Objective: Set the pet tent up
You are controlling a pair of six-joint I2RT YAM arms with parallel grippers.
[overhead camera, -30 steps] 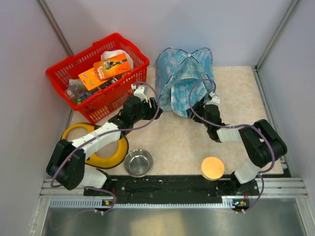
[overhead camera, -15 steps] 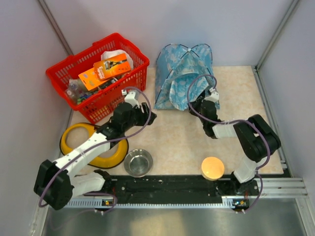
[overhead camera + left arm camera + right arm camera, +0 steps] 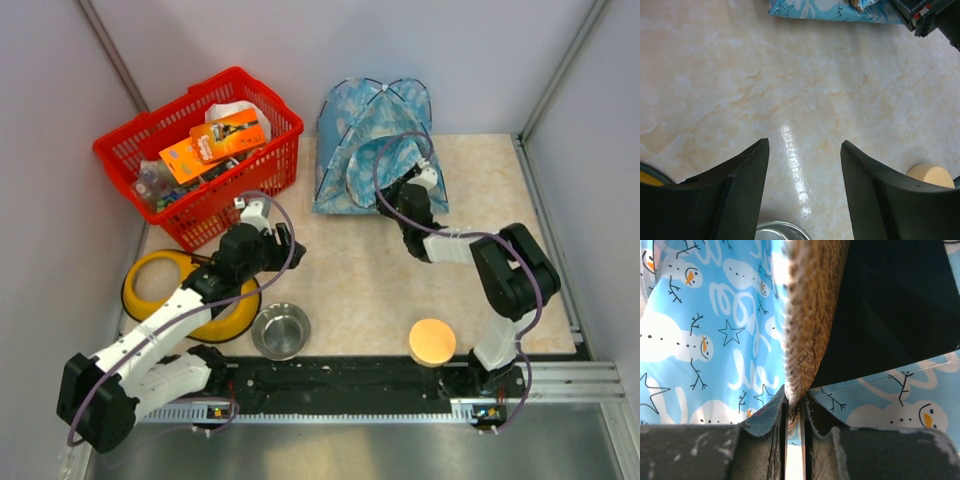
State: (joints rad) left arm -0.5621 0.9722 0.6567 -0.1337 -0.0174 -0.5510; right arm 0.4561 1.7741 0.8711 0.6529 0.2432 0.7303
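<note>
At the lower edge of the top view, close to the arm bases, a steel bowl (image 3: pixel 281 331) stands on the tabletop (image 3: pixel 350 270), and a tan round disc (image 3: pixel 432 341) lies to its right, well apart from it. At the lower left of the frame a yellow ring (image 3: pixel 138 280) lies partly under the left arm. A little higher, left of the centre, the left tool (image 3: pixel 805 144) hangs over bare tabletop; its two dark fingers (image 3: pixel 747 170) stand widely apart and nothing is between them. Above the centre and to the right, the right tool (image 3: pixel 795 405) is at the front of the pet tent (image 3: pixel 372 118). In the right wrist view its fingers are almost together, and they pinch a thin fold of tan woven cloth that goes up between blue fabric with white snowmen. The pet tent sits at the far edge of the tabletop, in the upper middle of the frame. Its thin dark poles cross at the top, and a loose flap of the blue fabric hangs in front. To its left, in the upper left of the frame, a red basket (image 3: pixel 240 185) stands just beside it, full of packets.
</note>
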